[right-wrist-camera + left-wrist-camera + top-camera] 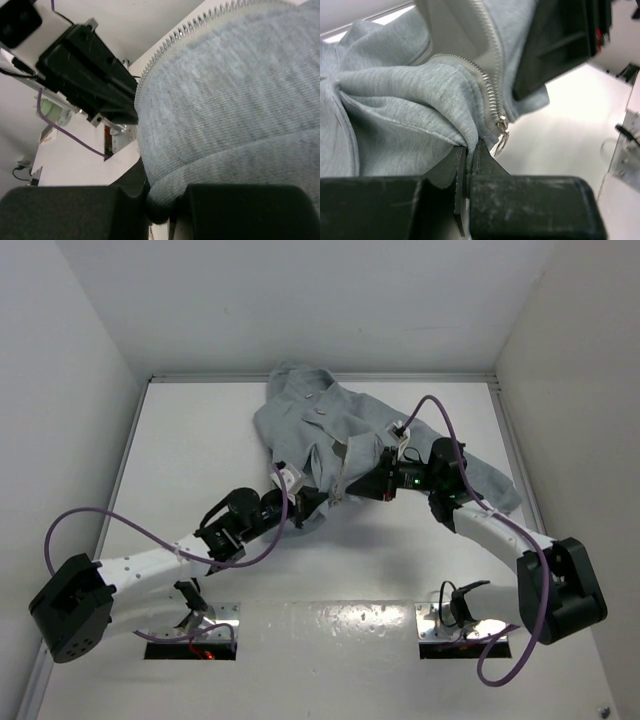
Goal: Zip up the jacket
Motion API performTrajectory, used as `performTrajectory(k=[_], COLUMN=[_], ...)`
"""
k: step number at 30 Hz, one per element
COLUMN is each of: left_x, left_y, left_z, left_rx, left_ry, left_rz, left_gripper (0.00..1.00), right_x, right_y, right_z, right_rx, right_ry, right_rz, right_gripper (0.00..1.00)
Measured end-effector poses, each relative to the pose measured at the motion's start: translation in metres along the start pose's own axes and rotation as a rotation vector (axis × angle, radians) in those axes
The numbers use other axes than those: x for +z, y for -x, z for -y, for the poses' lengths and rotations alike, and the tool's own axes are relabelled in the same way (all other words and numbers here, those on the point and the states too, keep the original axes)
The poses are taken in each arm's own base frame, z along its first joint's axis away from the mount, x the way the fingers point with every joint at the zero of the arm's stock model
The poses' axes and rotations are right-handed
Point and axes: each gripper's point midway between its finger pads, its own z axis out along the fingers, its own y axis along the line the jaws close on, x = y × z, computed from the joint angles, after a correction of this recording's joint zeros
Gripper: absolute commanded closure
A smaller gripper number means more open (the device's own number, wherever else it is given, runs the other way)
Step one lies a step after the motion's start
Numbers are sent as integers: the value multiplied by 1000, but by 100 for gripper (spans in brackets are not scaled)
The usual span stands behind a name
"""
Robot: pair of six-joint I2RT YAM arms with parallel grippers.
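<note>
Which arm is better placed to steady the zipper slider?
Probably left: the left gripper grips the light grey fleece jacket right beside the metal zipper slider; the right gripper holds another edge.

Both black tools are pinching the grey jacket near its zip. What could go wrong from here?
The left tool pinches only the hem edge of the light grey fleece jacket beside the small metal zipper slider; a tug might slip the soft fabric free. The right tool grips a bunched fold, with the silver zipper teeth running apart from its grip, so the halves may misalign and fleece could jam.
</note>
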Motion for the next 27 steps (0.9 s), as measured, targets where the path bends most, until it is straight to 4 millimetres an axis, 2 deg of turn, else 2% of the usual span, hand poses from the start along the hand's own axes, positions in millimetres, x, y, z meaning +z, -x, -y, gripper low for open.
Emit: performTrajectory(k=[5,12,19,26,27], left_x=[-1,-1,-4,-6,-7], left_y=[-3,-1,-12,-24,-27], left_z=[12,9,10,23,25], left_rx=[91,145,172,214,218], left_ry=[-30,-7,-17,-110,-125], left_rz=[-17,-20,-63,-117,-130], left_gripper=[100,100,100,100,100], right_x=[1,1,-6,-12,-13], right_y=[3,5,-15,-30,-34], right_z=[-1,-3,-5,-9,-9], right_rx=[32,42,76,130,143], right_ry=[6,10,3,-7,-9], right_rz=[12,21,4,-13,-18], right_gripper=[100,100,100,100,94])
